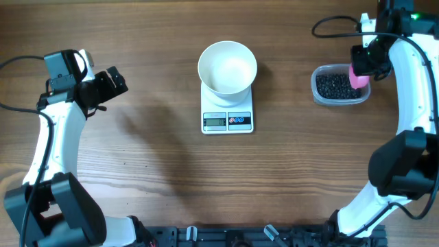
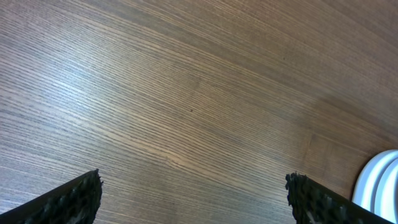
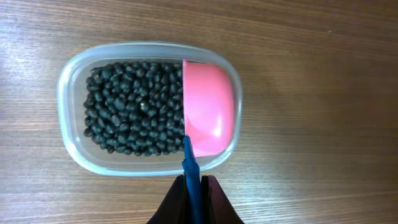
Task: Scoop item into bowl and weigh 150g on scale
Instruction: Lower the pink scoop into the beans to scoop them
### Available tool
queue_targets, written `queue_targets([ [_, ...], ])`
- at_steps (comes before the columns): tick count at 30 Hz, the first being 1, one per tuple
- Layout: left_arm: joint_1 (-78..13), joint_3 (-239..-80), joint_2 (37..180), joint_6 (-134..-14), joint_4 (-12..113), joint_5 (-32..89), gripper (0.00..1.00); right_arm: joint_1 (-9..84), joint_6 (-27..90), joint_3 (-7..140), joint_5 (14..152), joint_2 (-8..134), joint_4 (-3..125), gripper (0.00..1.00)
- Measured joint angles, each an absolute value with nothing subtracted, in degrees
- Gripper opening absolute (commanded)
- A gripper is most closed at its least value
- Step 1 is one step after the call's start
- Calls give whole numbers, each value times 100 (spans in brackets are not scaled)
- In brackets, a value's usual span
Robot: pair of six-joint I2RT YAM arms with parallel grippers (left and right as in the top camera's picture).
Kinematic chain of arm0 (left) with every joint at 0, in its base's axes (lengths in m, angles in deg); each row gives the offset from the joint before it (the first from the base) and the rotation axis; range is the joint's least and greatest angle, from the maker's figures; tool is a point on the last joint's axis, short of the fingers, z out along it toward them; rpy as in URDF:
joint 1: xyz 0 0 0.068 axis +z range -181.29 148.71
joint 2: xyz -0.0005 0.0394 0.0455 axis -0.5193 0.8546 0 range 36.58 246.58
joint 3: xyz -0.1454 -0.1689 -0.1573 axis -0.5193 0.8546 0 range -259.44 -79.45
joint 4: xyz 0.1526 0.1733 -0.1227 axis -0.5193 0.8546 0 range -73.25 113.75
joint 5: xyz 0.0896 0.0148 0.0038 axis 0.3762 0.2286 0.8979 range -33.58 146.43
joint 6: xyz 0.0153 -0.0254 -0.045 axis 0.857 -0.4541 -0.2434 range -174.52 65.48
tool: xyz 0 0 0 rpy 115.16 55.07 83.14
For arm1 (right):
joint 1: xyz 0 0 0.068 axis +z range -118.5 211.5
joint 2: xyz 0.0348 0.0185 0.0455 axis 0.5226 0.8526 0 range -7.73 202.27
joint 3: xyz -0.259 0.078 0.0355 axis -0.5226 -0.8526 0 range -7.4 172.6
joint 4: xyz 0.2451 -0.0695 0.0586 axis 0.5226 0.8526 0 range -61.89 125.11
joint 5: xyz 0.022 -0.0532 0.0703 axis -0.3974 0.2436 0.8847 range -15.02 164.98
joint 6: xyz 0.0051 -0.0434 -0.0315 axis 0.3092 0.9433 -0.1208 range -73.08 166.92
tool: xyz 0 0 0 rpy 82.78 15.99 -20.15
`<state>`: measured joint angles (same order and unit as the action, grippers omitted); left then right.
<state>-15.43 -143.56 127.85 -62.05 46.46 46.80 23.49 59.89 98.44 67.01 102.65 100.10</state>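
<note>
No beans [image 3: 134, 106] are in the bowl [image 1: 227, 66] yet; they lie in the tub [image 3: 68, 81] at the right, well apart from the bowl on the scale [image 1: 227, 121]. The right gripper [image 3: 196, 183] is clamped on the scoop [image 3: 208, 109], whose pink cup sits at the tub's end. Judging by this, the first scooping is in hand; next it must dig under and lift level. The left gripper [image 1: 115, 81] gapes wide, empty.

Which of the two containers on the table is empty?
The round white bowl standing on the scale: its inside is bare. The clear tub to its right holds the black beans and a pink scoop.
</note>
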Motion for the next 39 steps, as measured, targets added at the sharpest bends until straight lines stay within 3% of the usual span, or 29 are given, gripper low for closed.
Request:
queue_targets([
  [9, -1543, -14356, 12785, -6205, 4648, 4680, 100, 2352, 5989, 9201, 6878, 10252, 9675, 7],
  [17, -1543, -14356, 12785, -6203, 4648, 4680, 100, 2336, 5775, 8967, 6946, 10268, 9494, 18],
  [19, -1543, -14356, 12785, -6205, 4646, 4680, 100, 2319, 5762, 8956, 6963, 10270, 9441, 17],
  [21, -1543, -14356, 12785, -6205, 4648, 4680, 100, 2293, 5753, 8956, 6966, 10270, 9363, 8],
  [23, -1543, -14356, 12785, -6205, 4646, 4680, 100, 2277, 5729, 8956, 6983, 10270, 9273, 4],
  [39, -1543, -14356, 12785, -6205, 4646, 4680, 100, 2279, 5751, 8954, 6926, 10270, 9474, 4],
])
